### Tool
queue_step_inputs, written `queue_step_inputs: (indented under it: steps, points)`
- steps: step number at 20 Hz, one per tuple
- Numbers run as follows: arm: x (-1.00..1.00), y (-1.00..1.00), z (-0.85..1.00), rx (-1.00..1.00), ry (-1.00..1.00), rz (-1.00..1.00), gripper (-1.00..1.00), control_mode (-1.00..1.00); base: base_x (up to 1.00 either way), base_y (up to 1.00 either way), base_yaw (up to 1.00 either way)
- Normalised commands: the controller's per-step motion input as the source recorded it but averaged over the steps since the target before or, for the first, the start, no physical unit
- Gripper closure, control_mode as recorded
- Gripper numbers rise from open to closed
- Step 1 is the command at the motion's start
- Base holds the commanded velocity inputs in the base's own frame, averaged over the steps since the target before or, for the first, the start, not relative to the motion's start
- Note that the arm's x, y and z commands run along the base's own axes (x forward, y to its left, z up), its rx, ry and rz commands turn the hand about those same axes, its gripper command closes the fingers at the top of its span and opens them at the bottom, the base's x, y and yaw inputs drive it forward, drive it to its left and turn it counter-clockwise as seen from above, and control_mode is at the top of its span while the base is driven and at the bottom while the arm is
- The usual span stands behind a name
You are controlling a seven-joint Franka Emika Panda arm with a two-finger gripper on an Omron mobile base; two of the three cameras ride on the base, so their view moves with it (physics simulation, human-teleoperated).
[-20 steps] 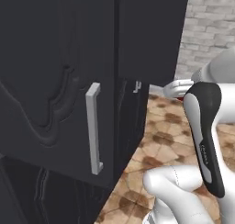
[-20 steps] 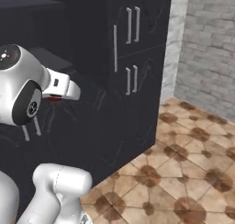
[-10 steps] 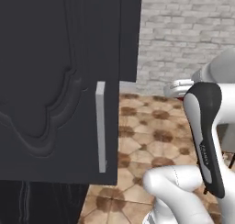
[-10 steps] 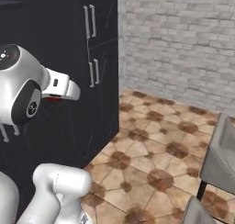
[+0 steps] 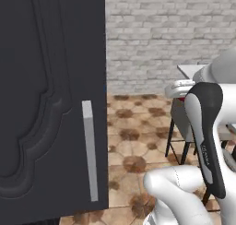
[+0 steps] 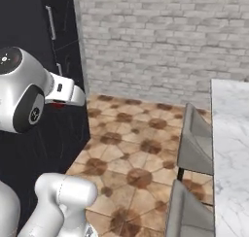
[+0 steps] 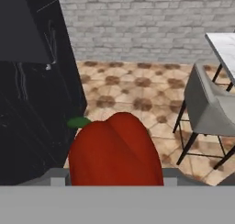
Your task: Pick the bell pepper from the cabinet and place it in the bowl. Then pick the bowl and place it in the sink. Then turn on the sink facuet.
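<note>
The red bell pepper (image 7: 114, 149), with its green stem to the left, sits between the fingers of my gripper (image 7: 114, 181), which is shut on it. From the right base view a sliver of the bell pepper (image 6: 58, 104) shows under the white hand, held in the air in front of the black cabinet (image 6: 44, 37). The left base view shows the carved cabinet door (image 5: 50, 104) with its grey bar handle (image 5: 90, 150) at the left. The bowl, the sink and the faucet are out of view.
A grey brick wall (image 6: 155, 42) closes the back. Brown patterned floor tiles (image 6: 136, 148) lie ahead. Grey chairs (image 6: 194, 143) stand beside a white marble top (image 6: 233, 134) on the right; one chair (image 7: 211, 108) is right of the hand.
Both base views have swung to the right, away from the cabinet, so the brick wall, chairs and marble top have come into view. The arm holds the same pose with the pepper.
</note>
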Motion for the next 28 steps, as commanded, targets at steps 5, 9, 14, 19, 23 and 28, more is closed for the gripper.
queue_step_inputs:
  steps: [5,9,14,19,23,28]
  points:
    - [0.0,0.0,0.0,0.0,0.0,0.0,1.0,1.0,-0.28,-0.09,-0.44]
    - [0.0,0.0,0.0,0.0,0.0,0.0,1.0,1.0,-0.38,-0.08,-0.49]
    - [0.0,0.0,0.0,0.0,0.0,0.0,1.0,1.0,-0.53,-0.13,-0.43]
    - [0.0,0.0,0.0,0.0,0.0,0.0,1.0,1.0,-0.71,-0.23,-0.19]
    - [0.0,0.0,0.0,0.0,0.0,0.0,1.0,1.0,-0.8,-0.39,-0.1]
    - [0.0,0.0,0.0,0.0,0.0,0.0,1.0,1.0,-0.75,-0.21,-0.21]
